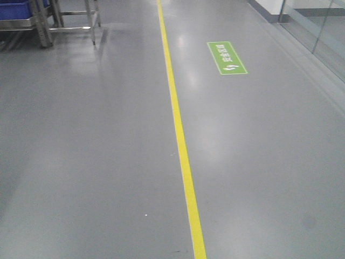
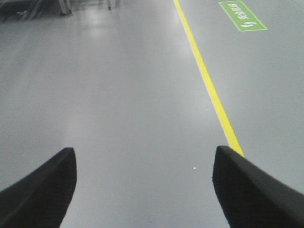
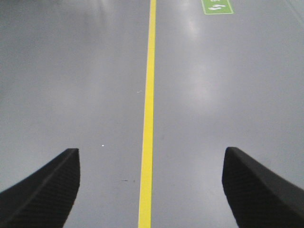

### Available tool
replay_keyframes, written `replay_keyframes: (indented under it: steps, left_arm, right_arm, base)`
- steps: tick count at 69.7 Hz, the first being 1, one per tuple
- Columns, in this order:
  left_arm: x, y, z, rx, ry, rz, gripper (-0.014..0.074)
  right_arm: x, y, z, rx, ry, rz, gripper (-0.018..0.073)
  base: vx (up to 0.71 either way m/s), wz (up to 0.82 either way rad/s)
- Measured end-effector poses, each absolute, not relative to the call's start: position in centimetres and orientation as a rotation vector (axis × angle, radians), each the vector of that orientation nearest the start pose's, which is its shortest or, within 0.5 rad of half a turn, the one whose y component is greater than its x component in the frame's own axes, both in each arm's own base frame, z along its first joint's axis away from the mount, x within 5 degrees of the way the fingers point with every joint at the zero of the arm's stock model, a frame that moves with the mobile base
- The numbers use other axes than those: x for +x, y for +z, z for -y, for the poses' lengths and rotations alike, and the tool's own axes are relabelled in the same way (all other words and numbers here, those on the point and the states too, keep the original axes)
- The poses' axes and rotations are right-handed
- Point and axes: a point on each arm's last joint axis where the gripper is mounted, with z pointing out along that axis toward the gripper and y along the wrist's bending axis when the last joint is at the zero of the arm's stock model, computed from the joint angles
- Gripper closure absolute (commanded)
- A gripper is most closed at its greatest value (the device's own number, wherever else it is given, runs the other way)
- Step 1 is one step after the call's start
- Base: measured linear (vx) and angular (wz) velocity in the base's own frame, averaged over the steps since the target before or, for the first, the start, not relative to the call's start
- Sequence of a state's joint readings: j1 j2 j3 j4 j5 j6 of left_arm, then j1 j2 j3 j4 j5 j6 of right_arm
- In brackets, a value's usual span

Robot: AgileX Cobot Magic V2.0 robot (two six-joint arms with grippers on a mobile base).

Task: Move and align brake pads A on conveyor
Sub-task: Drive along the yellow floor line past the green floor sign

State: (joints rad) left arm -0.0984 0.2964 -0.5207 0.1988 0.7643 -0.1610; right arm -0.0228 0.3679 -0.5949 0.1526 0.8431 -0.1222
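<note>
Open shop floor [image 1: 81, 162]; brake pads A and conveyor are in no view.
Left jaws and right jaws both stand wide apart, empty, over the glossy grey floor split by a yellow line [image 1: 180, 140] (green sign [image 1: 227, 58] beyond, steel rack [image 1: 91, 21] far left). Such pads should be stiff, dense and flat, I judge: pinch them across the long edges.

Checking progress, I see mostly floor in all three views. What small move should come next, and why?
Probably turn the base to search: the views show mostly glossy grey floor and a yellow painted line, no pads or conveyor. The left gripper and right gripper are open and empty.
</note>
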Motion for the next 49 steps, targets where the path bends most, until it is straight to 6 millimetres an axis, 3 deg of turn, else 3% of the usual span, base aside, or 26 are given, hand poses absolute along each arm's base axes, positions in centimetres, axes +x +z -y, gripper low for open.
replay_keyframes:
  steps: [28, 49]
  left_arm:
    - [5.55, 30.15, -0.7, -0.005, 0.065, -2.01, 0.0042]
    - [5.55, 30.15, -0.7, -0.005, 0.065, -2.01, 0.0042]
  right_arm:
    - [6.05, 31.37, -0.9, -0.066, 0.093, -2.091, -0.0019]
    - [6.05, 31.37, -0.9, -0.066, 0.093, -2.091, -0.0019]
  base:
    - [0.12, -0.22]
    - [0.36, -0.03]
